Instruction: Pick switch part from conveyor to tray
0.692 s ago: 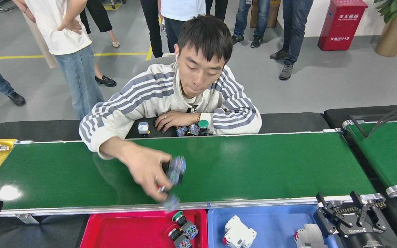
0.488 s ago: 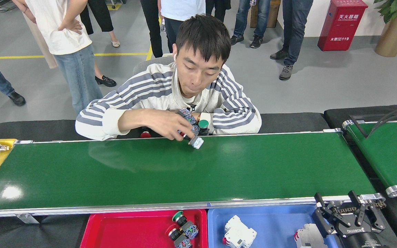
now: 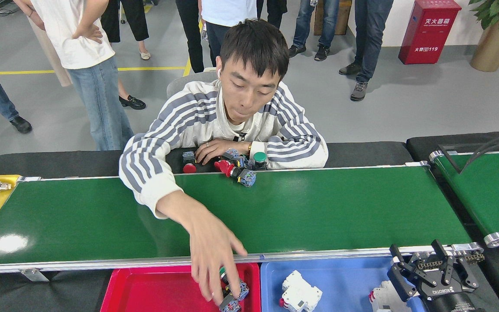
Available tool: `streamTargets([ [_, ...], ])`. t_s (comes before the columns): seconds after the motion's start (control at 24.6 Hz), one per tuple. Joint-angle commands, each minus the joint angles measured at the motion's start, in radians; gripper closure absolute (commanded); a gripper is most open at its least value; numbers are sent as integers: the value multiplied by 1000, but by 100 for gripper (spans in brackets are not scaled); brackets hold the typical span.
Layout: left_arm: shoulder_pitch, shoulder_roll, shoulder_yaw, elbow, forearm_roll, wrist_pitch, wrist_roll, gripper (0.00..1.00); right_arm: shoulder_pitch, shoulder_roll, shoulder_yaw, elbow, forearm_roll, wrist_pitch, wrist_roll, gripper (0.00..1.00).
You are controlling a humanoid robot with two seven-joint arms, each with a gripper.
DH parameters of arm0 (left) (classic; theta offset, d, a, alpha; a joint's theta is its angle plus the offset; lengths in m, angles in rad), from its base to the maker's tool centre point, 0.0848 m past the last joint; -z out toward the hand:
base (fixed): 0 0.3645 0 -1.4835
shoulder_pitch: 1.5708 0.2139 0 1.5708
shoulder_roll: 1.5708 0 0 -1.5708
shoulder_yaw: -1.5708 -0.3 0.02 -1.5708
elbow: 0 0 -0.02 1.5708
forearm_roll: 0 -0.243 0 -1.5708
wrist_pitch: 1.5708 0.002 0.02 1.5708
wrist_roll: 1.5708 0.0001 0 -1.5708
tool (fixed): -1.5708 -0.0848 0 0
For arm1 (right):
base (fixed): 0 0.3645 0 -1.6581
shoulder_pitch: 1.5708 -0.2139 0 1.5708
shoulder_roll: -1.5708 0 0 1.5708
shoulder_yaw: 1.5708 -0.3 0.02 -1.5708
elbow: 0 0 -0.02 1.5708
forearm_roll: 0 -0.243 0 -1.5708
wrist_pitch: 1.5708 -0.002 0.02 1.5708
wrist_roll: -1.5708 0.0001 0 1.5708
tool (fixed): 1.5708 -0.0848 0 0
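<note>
- While a person's hand [image 3: 212, 264] reaches into the shallow red plastic tray [image 3: 145, 290] and covers the push-button switch parts [image 3: 234, 294], the right gripper [image 3: 422, 271], marked "ROBOTIQ" as far as legible, waits with fingers spread and empty beside the blue plastic tray [image 3: 345, 281].
- Left gripper: out of view.
- The wide dark-green conveyor belt [image 3: 319, 212] carries one red-capped switch part [image 3: 237, 172] at its far edge.
- The red floor cabinet [image 3: 428, 30] reads "119".

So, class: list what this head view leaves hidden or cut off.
- Switch parts in the red tray: mostly covered by the person's hand.
- Grey breaker in the blue tray: cut by the bottom edge, partly behind the right end effector.
- Left end effector: out of frame.
</note>
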Motion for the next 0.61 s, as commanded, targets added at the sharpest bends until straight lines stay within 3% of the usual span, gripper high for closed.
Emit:
streamTargets([
  [0.0, -18, 32, -1, -19, 4, 5, 7, 0, -4, -1, -1, -15, -2, 0, -8, 0],
  [0.33, -43, 180, 2, -1, 3, 42, 7, 0, -11, 2, -1, -15, -2, 3, -7, 0],
  [0.57, -49, 210, -11, 2, 4, 43, 7, 0, -6, -4, -5, -13, -4, 4, -8, 0],
])
